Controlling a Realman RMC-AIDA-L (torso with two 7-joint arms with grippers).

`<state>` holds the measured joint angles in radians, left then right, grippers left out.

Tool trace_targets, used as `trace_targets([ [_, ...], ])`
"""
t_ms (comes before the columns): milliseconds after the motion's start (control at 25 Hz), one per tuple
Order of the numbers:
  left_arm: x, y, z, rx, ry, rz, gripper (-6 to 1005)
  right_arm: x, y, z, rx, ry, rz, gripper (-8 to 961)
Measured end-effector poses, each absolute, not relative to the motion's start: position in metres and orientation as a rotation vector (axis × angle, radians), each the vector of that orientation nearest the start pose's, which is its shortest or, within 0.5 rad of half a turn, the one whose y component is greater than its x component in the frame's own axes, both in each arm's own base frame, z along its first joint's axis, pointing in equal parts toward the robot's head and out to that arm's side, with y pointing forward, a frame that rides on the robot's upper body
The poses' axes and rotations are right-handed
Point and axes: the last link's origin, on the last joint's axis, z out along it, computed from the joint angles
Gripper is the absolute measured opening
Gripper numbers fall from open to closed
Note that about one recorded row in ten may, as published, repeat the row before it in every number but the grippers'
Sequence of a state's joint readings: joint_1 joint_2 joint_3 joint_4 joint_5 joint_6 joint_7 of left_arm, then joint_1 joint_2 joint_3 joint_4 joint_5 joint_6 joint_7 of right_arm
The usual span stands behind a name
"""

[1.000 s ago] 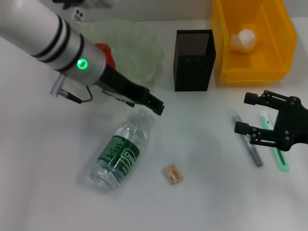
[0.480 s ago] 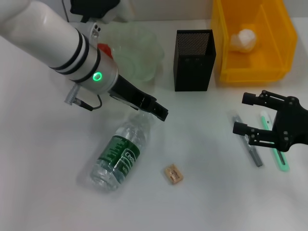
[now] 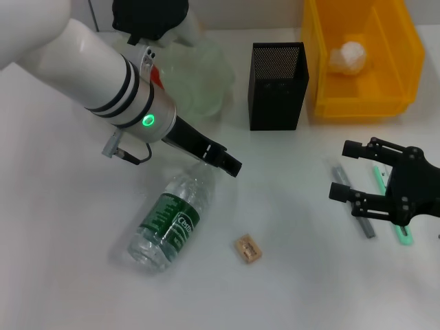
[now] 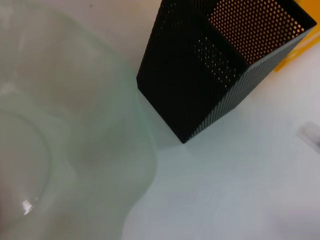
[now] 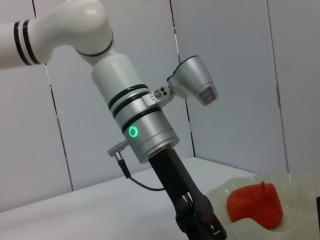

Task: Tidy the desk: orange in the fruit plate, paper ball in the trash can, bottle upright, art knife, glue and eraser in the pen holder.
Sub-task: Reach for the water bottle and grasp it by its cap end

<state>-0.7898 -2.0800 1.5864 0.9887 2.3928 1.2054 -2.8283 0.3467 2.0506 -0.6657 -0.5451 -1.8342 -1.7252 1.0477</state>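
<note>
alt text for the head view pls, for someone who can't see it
The left gripper reaches down over the cap end of a clear bottle lying on its side on a white desk, while the open right gripper hovers over a grey knife. Behind stand a black pen holder and a yellow trash can holding a paper ball.

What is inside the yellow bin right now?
A crumpled white paper ball lies inside the bright-yellow plastic trash can. Its near wall hides part of the floor; nothing else shows.

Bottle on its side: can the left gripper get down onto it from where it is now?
Probably yes. The left gripper hovers just above the bottle near its cap end, with nothing between them; the eraser lies apart.
</note>
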Motion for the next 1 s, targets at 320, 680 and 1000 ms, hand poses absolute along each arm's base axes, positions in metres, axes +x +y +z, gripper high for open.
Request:
trace_targets([
  [320,-0.152,0.379,-0.082,-2.557,-1.152,0.321,704,0.3,0.262,0.006,-2.616,0.447,0.938,804],
  [680,-0.154,0.376,-0.088,-2.562,-1.138,0.302,678,0.3,0.26,0.003,-2.613,0.455,0.956,804],
  [1000,-0.154,0.372,-0.093,-2.585,-1.095,0.327,655,0.299,0.259,0.001,-2.612,0.458,0.965,804],
])
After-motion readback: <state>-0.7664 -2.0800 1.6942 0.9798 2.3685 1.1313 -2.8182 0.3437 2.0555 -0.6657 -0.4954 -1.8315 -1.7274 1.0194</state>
